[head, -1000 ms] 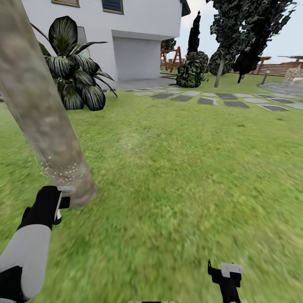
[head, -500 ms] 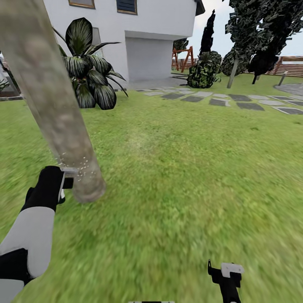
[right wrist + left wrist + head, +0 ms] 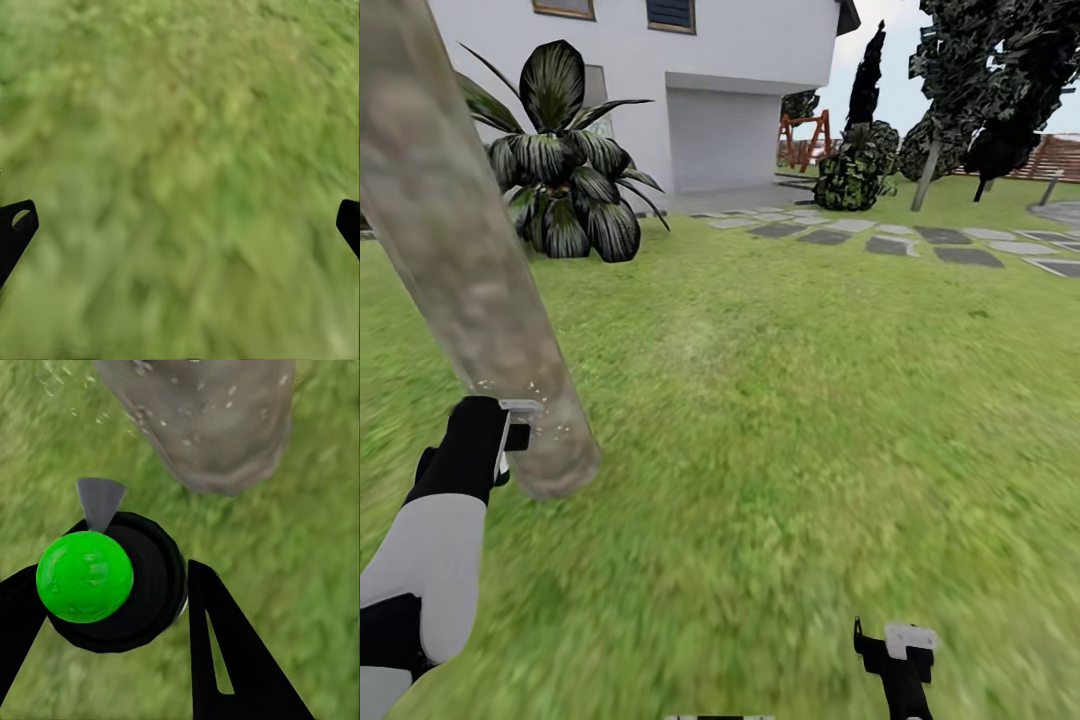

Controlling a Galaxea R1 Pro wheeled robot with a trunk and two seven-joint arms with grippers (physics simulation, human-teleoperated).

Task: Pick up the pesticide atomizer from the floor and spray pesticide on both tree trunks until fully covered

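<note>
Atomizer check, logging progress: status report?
Left gripper shut on atomizer, pesticide speckling tree trunk base. Right gripper open over lawn. Nothing in the way.

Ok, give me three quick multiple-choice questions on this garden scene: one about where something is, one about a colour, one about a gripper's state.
1. Where is the nozzle of the sprayer aimed?
A. house
B. foot of the tree trunk
C. paving slabs

2. What colour is the sprayer's round cap?
A. green
B. red
C. white

3. What state is the right gripper in?
A. shut on a bottle
B. shut, empty
C. open

Answers: 1 B, the nozzle faces the speckled trunk base. 2 A, bright green in the left wrist view. 3 C, its fingertips sit far apart over grass.
</note>
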